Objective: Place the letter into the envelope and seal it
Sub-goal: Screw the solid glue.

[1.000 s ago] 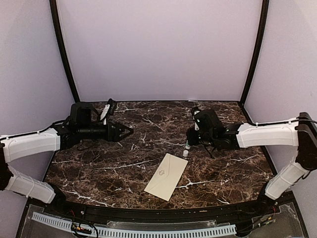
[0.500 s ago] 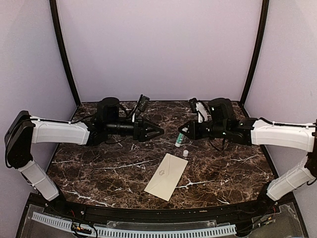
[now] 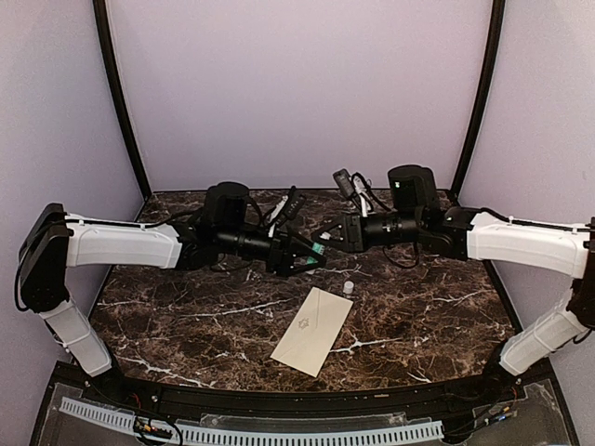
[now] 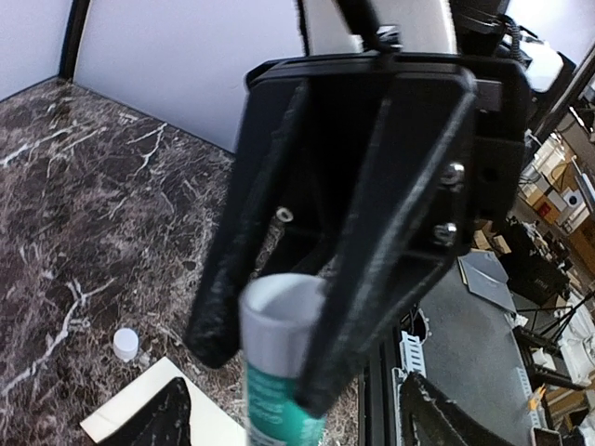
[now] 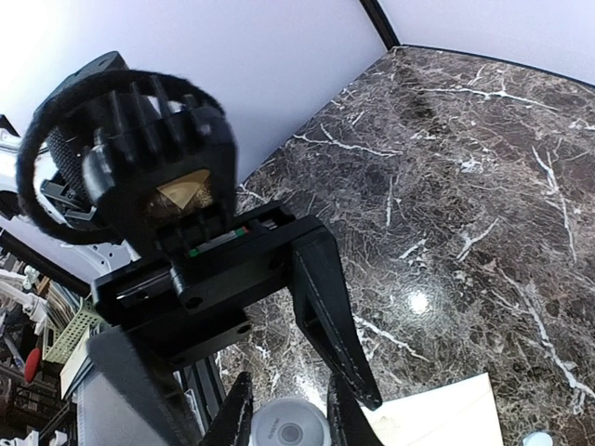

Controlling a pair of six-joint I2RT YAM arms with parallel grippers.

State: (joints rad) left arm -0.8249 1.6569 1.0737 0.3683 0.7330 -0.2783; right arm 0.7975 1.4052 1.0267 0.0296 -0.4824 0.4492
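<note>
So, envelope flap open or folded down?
Folded down: the envelope lies as a plain rectangle, no triangular flap sticking out. Whether it is glued, cannot tell.

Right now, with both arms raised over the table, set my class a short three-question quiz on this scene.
1. True or false: the envelope lies flat on the table.
2. Which gripper holds the glue stick? A left, B right, C neither.
3. Fill in: the left gripper is ____.
Key: 1 true; 2 B, the right gripper; 3 open.
</note>
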